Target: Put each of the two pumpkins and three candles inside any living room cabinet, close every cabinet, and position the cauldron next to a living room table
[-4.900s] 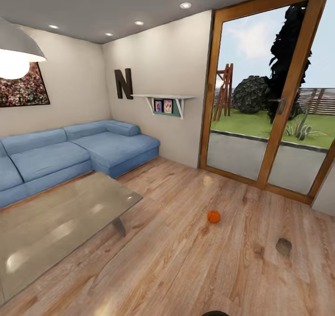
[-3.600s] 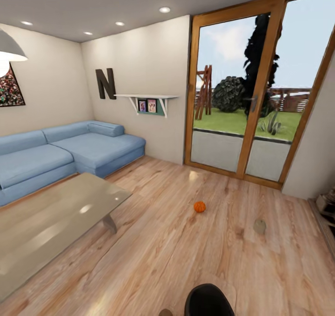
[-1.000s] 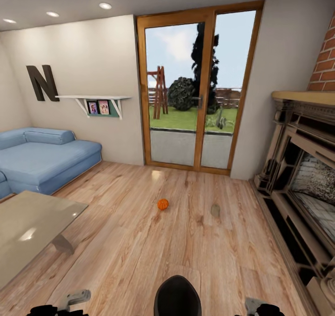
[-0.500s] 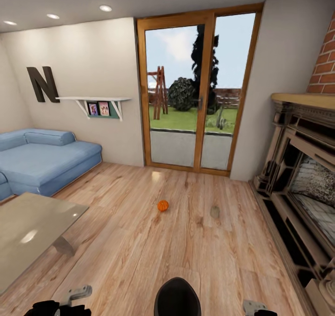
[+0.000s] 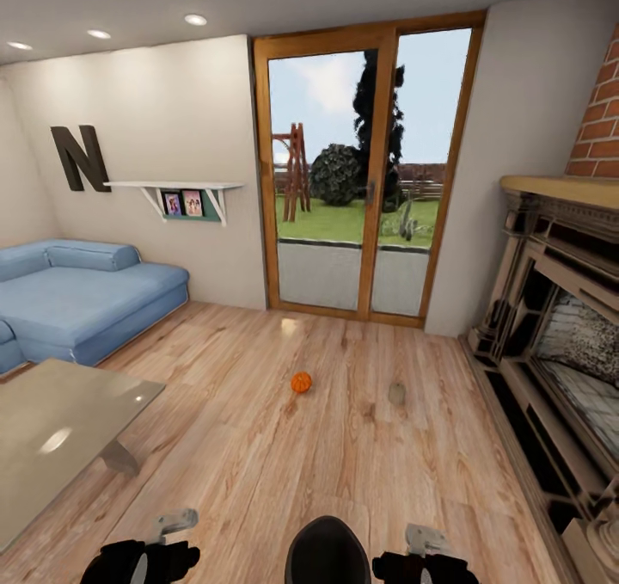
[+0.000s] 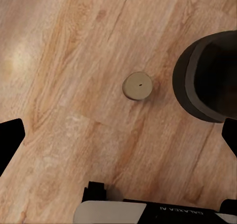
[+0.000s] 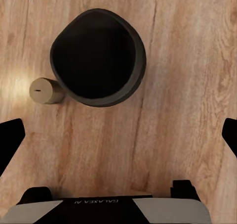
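Note:
One orange pumpkin lies on the wood floor in front of the glass door. A grey-brown candle stands to its right. The black cauldron sits on the floor right below me, between my arms. In the wrist views a second candle stands just beside the cauldron. My left gripper and right gripper hang open above the floor, holding nothing. The glass-topped table is at the left. The cabinet is out of view.
A blue corner sofa stands behind the table at the left. The ornate beige fireplace surround lines the right wall. A wood-framed glass door is straight ahead, with open wood floor in front of it.
The view swung right from the sofa to the door and fireplace, then held still. In the last second both grippers have come further into the bottom of the head view.

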You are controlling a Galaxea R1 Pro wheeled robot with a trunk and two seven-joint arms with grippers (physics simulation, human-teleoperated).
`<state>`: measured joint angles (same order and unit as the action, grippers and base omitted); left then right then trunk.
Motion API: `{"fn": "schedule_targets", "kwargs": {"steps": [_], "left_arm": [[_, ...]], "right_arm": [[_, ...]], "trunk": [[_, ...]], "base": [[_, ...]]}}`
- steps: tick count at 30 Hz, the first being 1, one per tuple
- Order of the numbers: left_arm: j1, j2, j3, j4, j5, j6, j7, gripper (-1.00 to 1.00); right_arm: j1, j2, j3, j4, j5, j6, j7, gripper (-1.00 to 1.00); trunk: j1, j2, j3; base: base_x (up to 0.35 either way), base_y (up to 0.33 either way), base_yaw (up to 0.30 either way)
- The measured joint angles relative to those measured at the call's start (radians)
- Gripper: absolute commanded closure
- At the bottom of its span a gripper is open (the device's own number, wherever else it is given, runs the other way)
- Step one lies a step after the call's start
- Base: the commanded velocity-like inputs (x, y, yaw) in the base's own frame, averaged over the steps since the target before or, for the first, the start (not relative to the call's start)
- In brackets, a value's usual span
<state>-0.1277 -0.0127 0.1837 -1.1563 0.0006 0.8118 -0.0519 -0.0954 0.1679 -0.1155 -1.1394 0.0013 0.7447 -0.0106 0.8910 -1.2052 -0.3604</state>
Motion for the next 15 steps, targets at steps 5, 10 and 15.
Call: {"fn": "schedule_targets", "kwargs": {"steps": [5, 10, 15], "left_arm": [[-0.028, -0.009, 0.002, 0.109, 0.005, -0.048, 0.067, -1.0], [-0.032, -0.015, 0.002, 0.196, 0.007, -0.145, 0.092, -1.0], [-0.082, -0.095, -0.007, 0.22, -0.001, -0.168, 0.134, -1.0]], "right_arm": [[-0.002, 0.007, 0.087, 0.034, 0.002, -0.013, -0.018, -1.0], [-0.003, 0.007, 0.109, 0.065, -0.002, -0.057, -0.022, -1.0], [-0.028, 0.007, 0.114, 0.069, -0.003, -0.064, -0.029, -1.0]], "trunk": [[-0.019, 0.035, 0.016], [-0.038, 0.07, 0.031], [-0.057, 0.105, 0.047]], "base": [[0.0, 0.0, 0.0], [0.0, 0.0, 0.0], [0.0, 0.0, 0.0]]}}
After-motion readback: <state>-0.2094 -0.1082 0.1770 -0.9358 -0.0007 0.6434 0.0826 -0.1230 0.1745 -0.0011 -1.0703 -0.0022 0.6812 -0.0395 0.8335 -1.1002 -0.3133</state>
